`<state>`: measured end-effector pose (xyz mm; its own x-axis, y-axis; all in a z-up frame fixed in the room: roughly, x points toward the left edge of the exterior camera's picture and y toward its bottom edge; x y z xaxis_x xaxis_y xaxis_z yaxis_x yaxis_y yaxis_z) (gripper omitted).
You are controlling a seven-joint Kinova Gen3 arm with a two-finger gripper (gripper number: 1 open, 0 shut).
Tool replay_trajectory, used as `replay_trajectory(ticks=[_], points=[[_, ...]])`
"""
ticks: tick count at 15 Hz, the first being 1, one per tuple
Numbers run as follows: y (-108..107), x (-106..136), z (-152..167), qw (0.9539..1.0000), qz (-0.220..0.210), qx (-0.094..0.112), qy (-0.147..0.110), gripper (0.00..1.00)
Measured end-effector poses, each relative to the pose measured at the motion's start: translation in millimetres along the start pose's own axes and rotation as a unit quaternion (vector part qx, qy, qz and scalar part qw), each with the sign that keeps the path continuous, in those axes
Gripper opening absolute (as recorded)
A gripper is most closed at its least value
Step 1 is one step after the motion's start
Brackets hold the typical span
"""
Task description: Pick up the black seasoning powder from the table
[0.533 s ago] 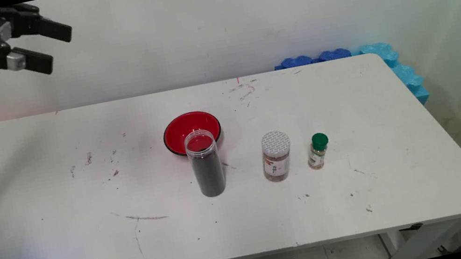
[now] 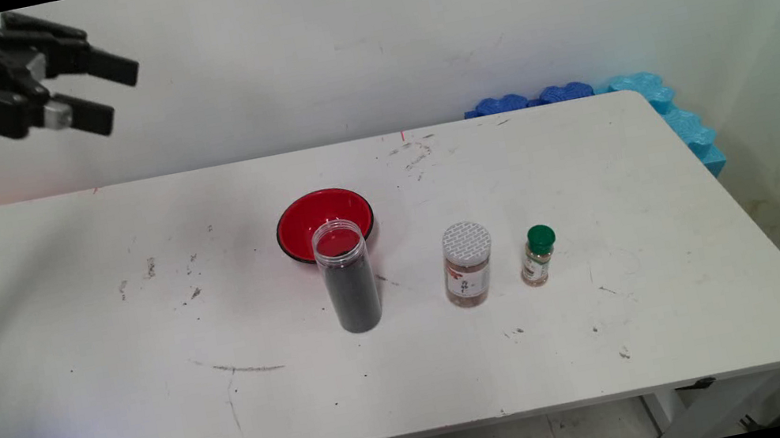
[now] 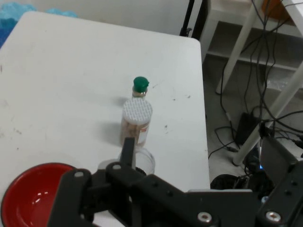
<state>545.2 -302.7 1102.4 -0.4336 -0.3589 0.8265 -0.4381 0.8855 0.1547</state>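
White wall and a scuffed white table point(image 2: 99, 342) fill the main view, with blue foam pieces point(image 2: 659, 107) stacked at the table's far right corner. High above the table's far left corner hangs the black claw point(image 2: 115, 95), its two fingers apart and holding nothing, well clear of everything below. Near the middle of the table sits a red bowl point(image 2: 323, 219) with a dark rim. Just in front of it — overlapping it in the main view — stands a tall clear jar point(image 2: 350, 286), upright, without a lid and filled most of the way with something dark. To its right stands a shorter spice jar point(image 2: 468, 263) with a white lid and a label, and just beyond that a small bottle point(image 2: 539, 254) with a green cap; both are upright and apart from each other. From the hand view the bowl, the white-lidded jar and the green-capped bottle show past the claw's linkage — cables and white furniture legs lie on the floor past the table's end.
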Motion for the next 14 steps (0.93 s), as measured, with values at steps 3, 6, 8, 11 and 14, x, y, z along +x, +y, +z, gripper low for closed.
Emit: replay_trajectory(ticks=[3,6,8,11,14], points=[[2.0,-13.5,9.2,0.9999,-0.008,0.004,-0.005,1.00],[5.8,-29.9,21.1,0.9997,-0.014,0.013,-0.015,1.00],[9.3,-43.9,32.2,0.9992,-0.017,0.022,-0.027,1.00],[14.1,-74.2,52.9,0.9973,-0.032,0.044,-0.050,1.00],[17.2,-97.8,69.6,0.9956,-0.036,0.054,-0.067,1.00]])
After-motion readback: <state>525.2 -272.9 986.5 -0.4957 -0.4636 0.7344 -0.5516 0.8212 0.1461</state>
